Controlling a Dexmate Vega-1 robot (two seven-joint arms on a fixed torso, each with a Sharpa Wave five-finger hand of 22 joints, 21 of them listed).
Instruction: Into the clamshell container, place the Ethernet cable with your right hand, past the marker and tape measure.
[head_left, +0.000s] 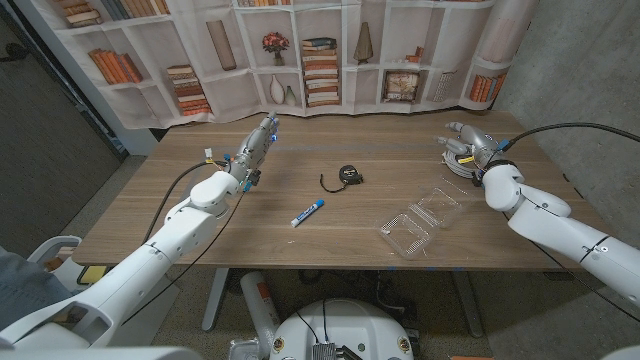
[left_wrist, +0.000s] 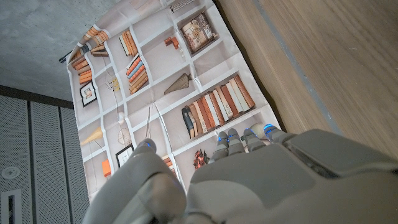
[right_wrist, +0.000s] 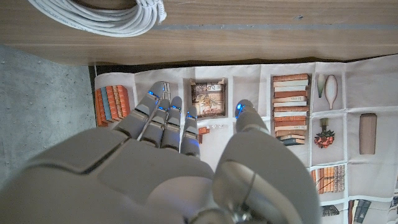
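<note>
We see a wooden table with our two arms reaching over it. Our right hand is up over the far right part of the table, right above the Ethernet cable, a white coil that lies there on the wood. In the right wrist view the fingers are straight and close together, the thumb stands a bit apart, and they hold nothing; the white coil lies on the wood just past the fingertips. The hand does not touch the coil. The clamshell container is clear plastic and lies open near the front right of the table. The tape measure sits in the middle, and the marker lies a little nearer to us. Our left hand is at the far left part of the table, fingers straight, holding nothing.
</note>
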